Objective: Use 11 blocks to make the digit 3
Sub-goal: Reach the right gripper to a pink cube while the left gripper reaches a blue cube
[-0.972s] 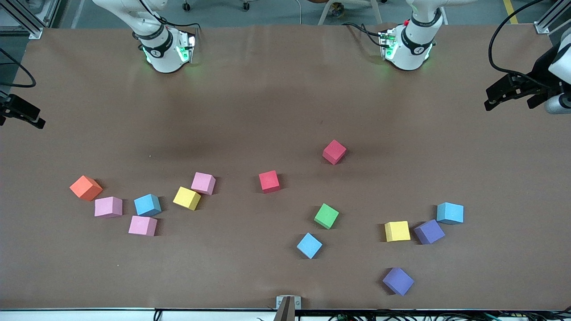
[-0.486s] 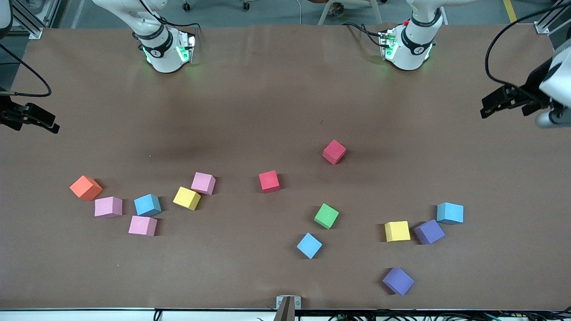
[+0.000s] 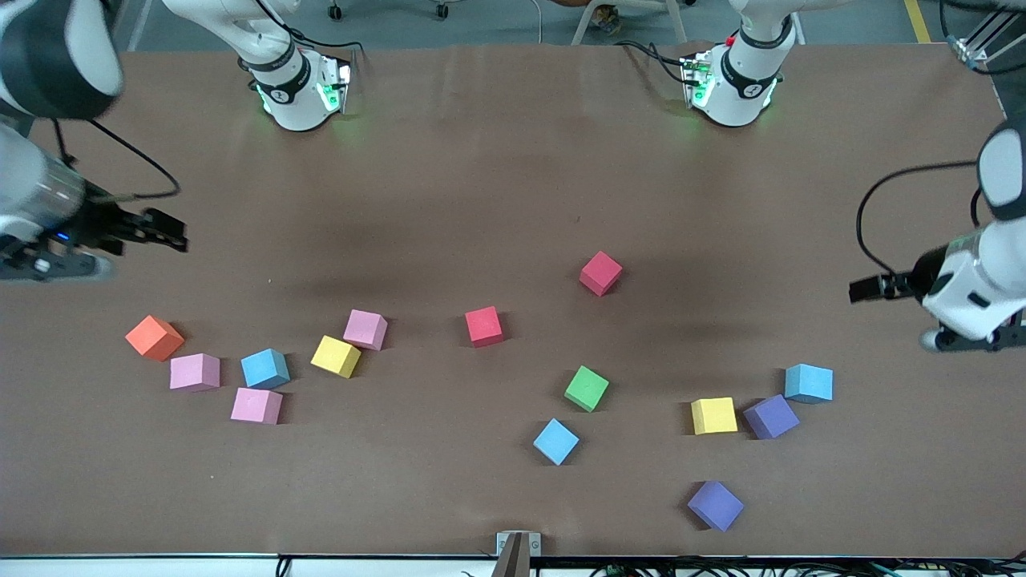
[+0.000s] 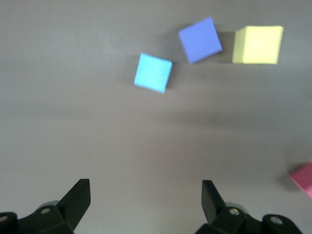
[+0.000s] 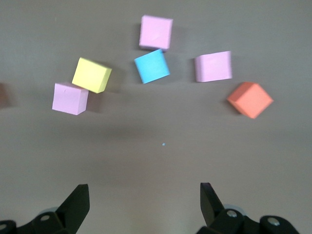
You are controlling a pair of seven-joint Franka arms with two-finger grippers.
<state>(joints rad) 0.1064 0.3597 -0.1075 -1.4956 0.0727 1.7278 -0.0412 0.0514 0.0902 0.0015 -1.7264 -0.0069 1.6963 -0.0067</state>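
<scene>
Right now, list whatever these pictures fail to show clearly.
- Left claw: front view, foreshortened and blocked by its own wrist.
- Right claw: front view, dark and small, fingers hard to separate.
- Red cube: left wrist view, cut by the frame edge.
- Both arms' upper links: front view, cut by the edges.

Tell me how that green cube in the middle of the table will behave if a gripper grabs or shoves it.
The green cube looks like matte foam, so it is probably light and may squash slightly when pinched. Its flat faces suggest sliding rather than rolling. It stands apart from the light blue cube, so a push likely disturbs nothing.
</scene>
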